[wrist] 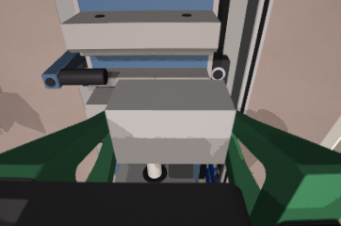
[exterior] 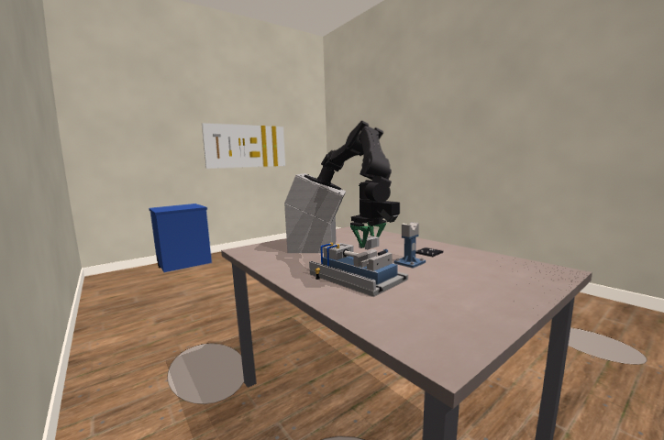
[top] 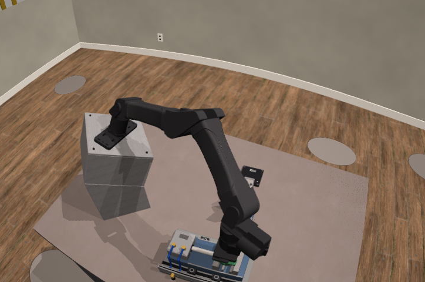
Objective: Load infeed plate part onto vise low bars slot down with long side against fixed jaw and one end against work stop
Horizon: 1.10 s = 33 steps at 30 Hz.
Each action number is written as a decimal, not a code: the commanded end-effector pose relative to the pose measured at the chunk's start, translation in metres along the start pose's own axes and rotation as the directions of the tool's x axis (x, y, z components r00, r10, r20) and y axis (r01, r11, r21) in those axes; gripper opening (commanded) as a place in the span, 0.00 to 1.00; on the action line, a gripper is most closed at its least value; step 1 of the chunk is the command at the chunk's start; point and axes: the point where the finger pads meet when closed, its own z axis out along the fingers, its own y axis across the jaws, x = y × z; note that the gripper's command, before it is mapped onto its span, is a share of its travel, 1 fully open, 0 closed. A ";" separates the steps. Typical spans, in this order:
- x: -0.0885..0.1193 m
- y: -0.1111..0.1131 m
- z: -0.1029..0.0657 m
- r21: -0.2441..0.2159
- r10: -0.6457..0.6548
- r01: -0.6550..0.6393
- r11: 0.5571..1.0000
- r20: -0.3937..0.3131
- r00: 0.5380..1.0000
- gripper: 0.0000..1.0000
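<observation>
The gripper, its green fingers partly open, clasps the pale gray block by its two ends above the open vise. The block's long axis runs left to right across the wrist view, roughly parallel to the fixed jaw, which spans the top of that frame. The block's broad upper face looks unbroken; which way the milled slot faces cannot be told from these views. Just beyond it, at upper left of the wrist frame, the work stop, a black rod on a blue bracket, juts toward the space between the jaws, near the block's left end. The moving jaw lies partly hidden beneath the block, and the air cylinder's pale rod shows at the bottom of the wrist frame, with blue hoses to its right. In the exterior view, right of the vise, the V-block tops a blue stand, with the black infeed plate farther right on the table
</observation>
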 end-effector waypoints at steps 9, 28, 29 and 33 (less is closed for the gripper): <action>-0.018 -0.007 -0.011 0.028 -0.015 0.013 1.000 0.052 0.999 0.00; -0.015 -0.008 0.003 0.024 -0.005 0.004 1.000 0.040 0.999 0.00; -0.015 -0.008 0.003 0.024 -0.005 0.004 1.000 0.040 0.999 0.00; -0.016 -0.009 0.008 0.025 -0.008 0.007 1.000 0.043 0.999 0.00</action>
